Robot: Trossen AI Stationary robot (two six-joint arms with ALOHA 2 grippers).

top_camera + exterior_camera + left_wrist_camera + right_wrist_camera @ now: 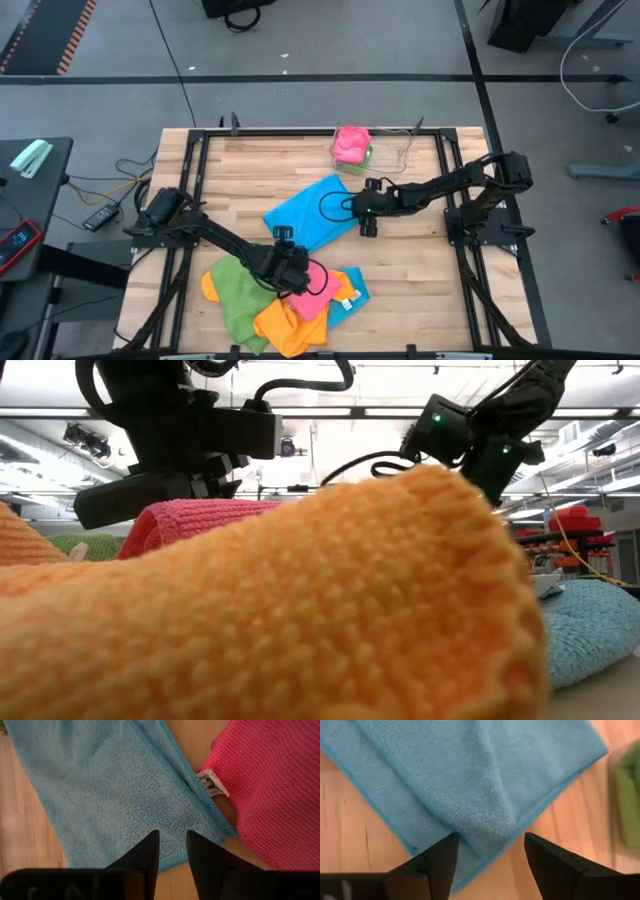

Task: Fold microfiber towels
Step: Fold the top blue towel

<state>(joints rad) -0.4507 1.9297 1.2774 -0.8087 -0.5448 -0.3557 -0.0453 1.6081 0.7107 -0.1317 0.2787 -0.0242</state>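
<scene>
A sky-blue microfiber towel [310,212] lies folded at the table's middle. My right gripper [368,226] stands open at its right corner. A raised hump of the blue cloth [485,827] lies between the wide-apart fingers without touching them. A pile of towels sits near the front edge: green [232,295], orange [285,325], pink [315,290] and another blue one [352,290]. My left gripper [300,270] hovers over this pile. Its fingers stand narrowly apart [173,840] above the blue towel's edge [125,810], beside the pink towel [275,785], with nothing between them.
A clear plastic tray [385,150] at the far edge holds a folded pink towel [350,143] on a green one. The orange towel [260,610] fills the low view's foreground. Bare wood [420,270] lies right of the pile.
</scene>
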